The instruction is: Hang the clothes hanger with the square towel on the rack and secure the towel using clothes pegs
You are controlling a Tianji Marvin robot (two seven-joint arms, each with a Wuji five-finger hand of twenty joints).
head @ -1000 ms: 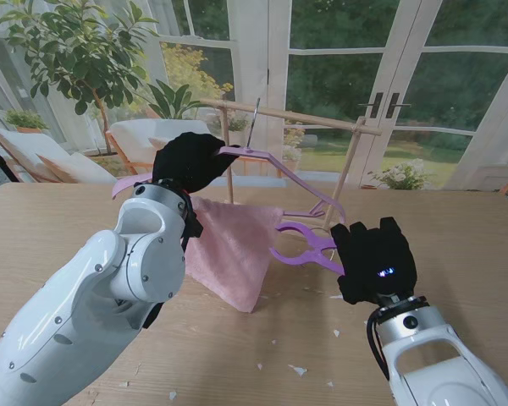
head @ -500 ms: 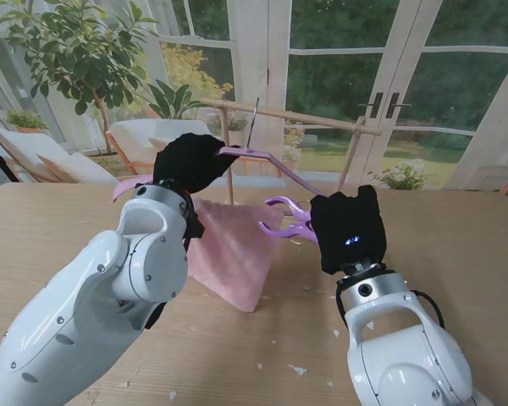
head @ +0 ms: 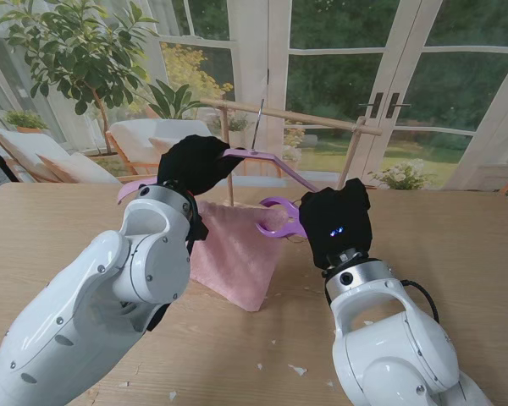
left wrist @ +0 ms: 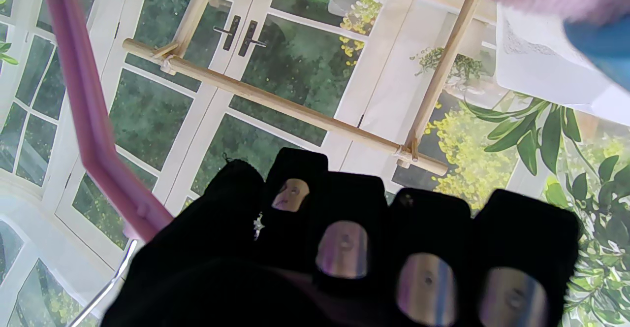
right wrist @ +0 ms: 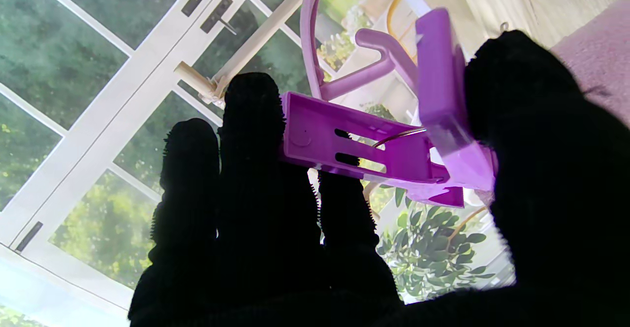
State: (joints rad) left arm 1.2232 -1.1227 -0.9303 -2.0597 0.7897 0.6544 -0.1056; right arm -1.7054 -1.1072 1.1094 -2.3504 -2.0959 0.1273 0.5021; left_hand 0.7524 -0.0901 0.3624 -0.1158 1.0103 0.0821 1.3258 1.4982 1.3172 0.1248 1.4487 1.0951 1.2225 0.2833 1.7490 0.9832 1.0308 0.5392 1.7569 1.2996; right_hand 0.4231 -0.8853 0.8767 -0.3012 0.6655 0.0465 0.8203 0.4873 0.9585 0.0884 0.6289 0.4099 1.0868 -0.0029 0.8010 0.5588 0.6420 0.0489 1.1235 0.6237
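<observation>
My left hand (head: pixel 195 162) is shut on the pink clothes hanger (head: pixel 275 162), held up in front of the wooden rack (head: pixel 305 117). The hanger's metal hook (head: pixel 260 114) sticks up beside the rack's bar. A pink square towel (head: pixel 237 254) hangs from the hanger, its lower corner near the table. My right hand (head: pixel 334 224) is shut on a purple clothes peg (head: pixel 275 218), jaws spread wide, right beside the towel's upper right edge. The right wrist view shows the peg (right wrist: pixel 374 140) pinched between thumb and fingers. In the left wrist view a hanger arm (left wrist: pixel 88 120) runs left of the rack bar (left wrist: pixel 275 105).
The wooden table (head: pixel 457 245) carries small white scraps (head: pixel 298 370) near me. Glass doors, plants and chairs stand behind the rack. My two forearms fill the near part of the stand's view.
My right hand has carried the open peg up and leftwards to the towel's upper right edge. The left hand and hanger have shifted slightly.
</observation>
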